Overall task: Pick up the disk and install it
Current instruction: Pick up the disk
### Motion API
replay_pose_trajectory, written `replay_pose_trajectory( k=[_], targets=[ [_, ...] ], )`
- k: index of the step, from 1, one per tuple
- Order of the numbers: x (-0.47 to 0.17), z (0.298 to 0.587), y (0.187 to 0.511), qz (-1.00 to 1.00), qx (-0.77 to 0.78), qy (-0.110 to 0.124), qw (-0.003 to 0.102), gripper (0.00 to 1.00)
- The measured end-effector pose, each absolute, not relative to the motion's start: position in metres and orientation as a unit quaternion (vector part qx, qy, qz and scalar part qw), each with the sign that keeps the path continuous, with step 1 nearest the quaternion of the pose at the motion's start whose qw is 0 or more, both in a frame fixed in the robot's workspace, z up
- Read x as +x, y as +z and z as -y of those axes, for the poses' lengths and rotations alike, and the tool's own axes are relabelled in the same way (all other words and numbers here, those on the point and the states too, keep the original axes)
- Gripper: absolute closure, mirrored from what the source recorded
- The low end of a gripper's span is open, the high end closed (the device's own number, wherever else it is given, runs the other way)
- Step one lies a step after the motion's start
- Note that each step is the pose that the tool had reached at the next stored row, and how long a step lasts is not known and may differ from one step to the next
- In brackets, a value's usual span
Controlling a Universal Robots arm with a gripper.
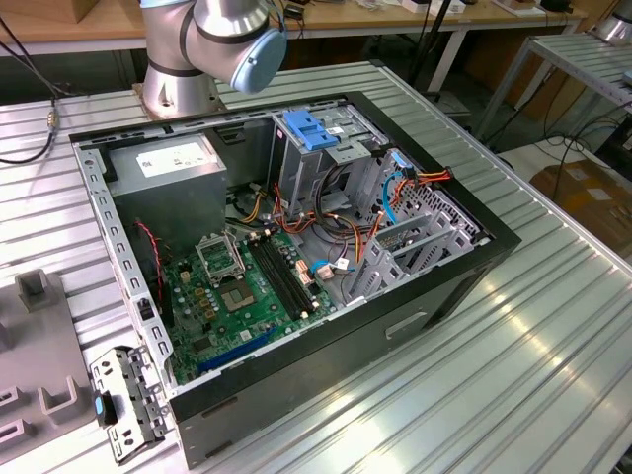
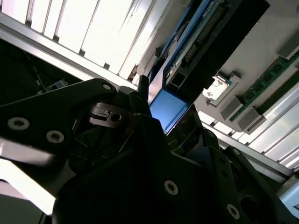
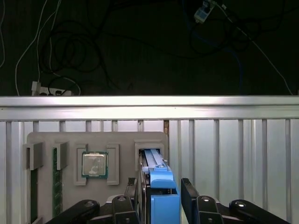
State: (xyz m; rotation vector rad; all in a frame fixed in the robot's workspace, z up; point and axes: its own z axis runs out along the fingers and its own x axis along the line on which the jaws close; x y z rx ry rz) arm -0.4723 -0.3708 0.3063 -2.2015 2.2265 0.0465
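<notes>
The disk stood on edge in its slot on the grey holder plate, near a processor chip. The gripper straddled it; clamped or not, couldn't tell.

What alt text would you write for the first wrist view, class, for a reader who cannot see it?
The gripper sits around the disk, which stands on edge in a grey holder tray beside a processor chip, on a ribbed metal table.

My claw is black; the disk in it shows blue edging; beyond it, grey tray, ribbed silver table.
</notes>
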Motion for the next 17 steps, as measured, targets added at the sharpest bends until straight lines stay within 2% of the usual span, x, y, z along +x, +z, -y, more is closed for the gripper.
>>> replay_pose_trajectory(
  k=[17],
  targets=[
    [-0.4714,0.3712,0.3000,-0.717,-0.697,0.012,0.004,0.50]
  ],
)
